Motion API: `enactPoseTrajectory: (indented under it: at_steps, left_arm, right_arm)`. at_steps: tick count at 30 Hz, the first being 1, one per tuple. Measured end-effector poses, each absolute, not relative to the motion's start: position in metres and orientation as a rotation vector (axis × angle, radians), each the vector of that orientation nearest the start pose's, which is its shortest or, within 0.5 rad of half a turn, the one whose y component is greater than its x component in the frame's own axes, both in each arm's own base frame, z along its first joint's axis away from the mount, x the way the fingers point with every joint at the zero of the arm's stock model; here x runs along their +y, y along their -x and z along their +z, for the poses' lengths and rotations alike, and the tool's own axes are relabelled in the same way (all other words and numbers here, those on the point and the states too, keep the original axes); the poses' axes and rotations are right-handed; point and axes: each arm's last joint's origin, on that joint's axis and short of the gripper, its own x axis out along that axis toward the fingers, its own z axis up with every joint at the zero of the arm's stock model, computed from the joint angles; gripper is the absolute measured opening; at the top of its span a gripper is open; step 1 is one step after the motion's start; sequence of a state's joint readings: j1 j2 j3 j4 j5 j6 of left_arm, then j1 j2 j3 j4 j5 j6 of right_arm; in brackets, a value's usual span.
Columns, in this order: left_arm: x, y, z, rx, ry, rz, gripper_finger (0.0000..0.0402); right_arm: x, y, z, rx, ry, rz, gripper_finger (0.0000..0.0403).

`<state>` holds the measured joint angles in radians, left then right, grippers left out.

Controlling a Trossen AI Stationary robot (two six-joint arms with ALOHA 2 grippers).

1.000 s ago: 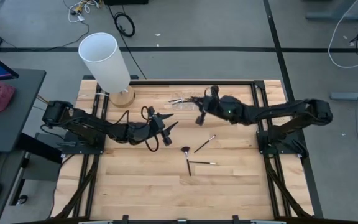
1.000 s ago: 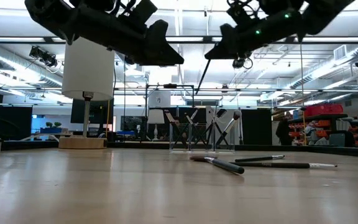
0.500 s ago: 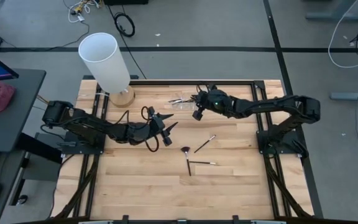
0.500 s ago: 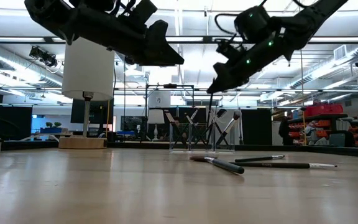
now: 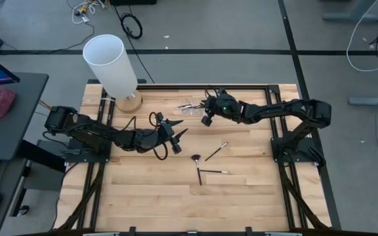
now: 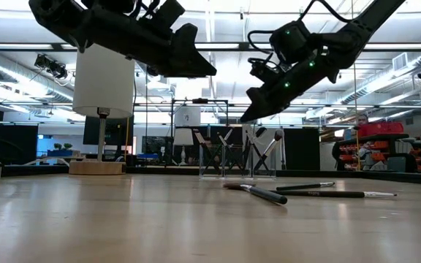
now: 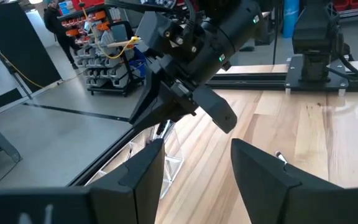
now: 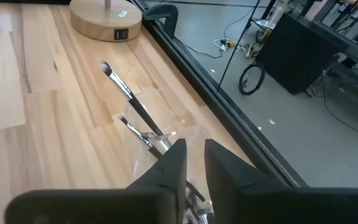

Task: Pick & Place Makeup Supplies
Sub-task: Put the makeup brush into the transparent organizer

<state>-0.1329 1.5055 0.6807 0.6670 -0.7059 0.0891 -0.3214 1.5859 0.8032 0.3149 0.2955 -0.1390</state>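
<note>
**Right arm over the organiser, three brushes left on the table**

Right gripper [image 5: 207,113] hangs over the clear acrylic organiser [image 5: 193,107] at the far edge of the light wooden table [image 5: 143,190]. Wrist view: right fingers [image 8: 173,163] stand a narrow gap apart, nothing visibly between them, slim dark-handled brushes with silvery ferrules [image 8: 135,111] leaning in the compartments just below. Looks like the drop-off end of a placement, though I can't tell if a brush has just left the jaws.

Still to fetch: three slim dark makeup brushes [image 5: 207,165] lie loose mid-table, near each other, well apart from the organiser. Low view shows them flat on the wood [image 6: 298,191].

Left gripper [image 5: 174,139] hovers above the table, left of the loose brushes, fingers [image 7: 143,176] wide apart, empty.

To do this step well:
- Lift straight up clear of the leaning handles before swinging away, otherwise the jaws could snag one and tip the organiser.
- For the next pick, align the jaws across a handle, mid-length.
- Take the outermost brush first; two nearly touch.
</note>
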Motion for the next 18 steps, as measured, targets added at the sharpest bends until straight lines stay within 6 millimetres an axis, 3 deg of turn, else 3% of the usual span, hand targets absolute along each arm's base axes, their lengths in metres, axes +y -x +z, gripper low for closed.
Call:
enactPoseTrajectory:
  at_steps: [8,18]
  left_arm:
    - [-0.021,-0.302,0.214,0.172,-0.151,0.565,0.0190]
    - [-0.021,-0.302,0.213,0.172,-0.151,0.565,0.0190]
  right_arm:
    - [-0.099,-0.311,0.194,0.515,0.176,-0.527,0.0085]
    - [-0.048,-0.320,0.202,0.490,0.328,-0.346,0.0087]
